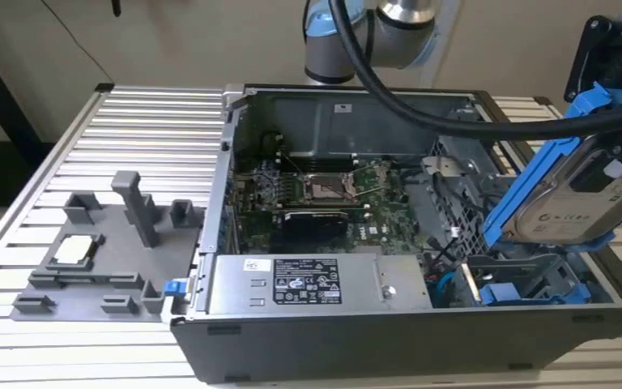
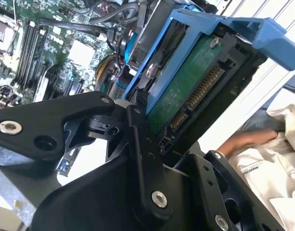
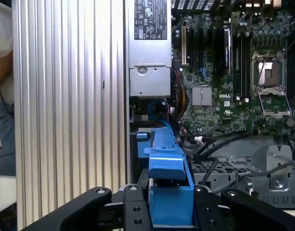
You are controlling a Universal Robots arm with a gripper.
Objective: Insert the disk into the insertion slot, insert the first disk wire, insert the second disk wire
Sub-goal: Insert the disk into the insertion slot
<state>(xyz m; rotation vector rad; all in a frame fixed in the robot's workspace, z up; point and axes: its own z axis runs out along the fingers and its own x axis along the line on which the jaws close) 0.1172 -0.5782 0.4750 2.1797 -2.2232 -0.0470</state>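
My gripper is shut on the disk, a silver-grey drive with a white label in a bright blue carrier. The disk hangs steeply tilted above the open computer case, at the exterior view's right. Below it is the insertion slot, a grey metal bay edged with blue tabs. In the second wrist view the black fingers clamp the disk, whose green underside and connector row face the camera. In the first wrist view the gripper holds the blue carrier edge-on beside the perforated drive cage.
The motherboard and a grey power-supply box fill the case. Dark cables lie beside the cage. A grey fixture sits on the ribbed table at the exterior view's left. A person's arm and white clothing are beyond the table's edge, away from the case.
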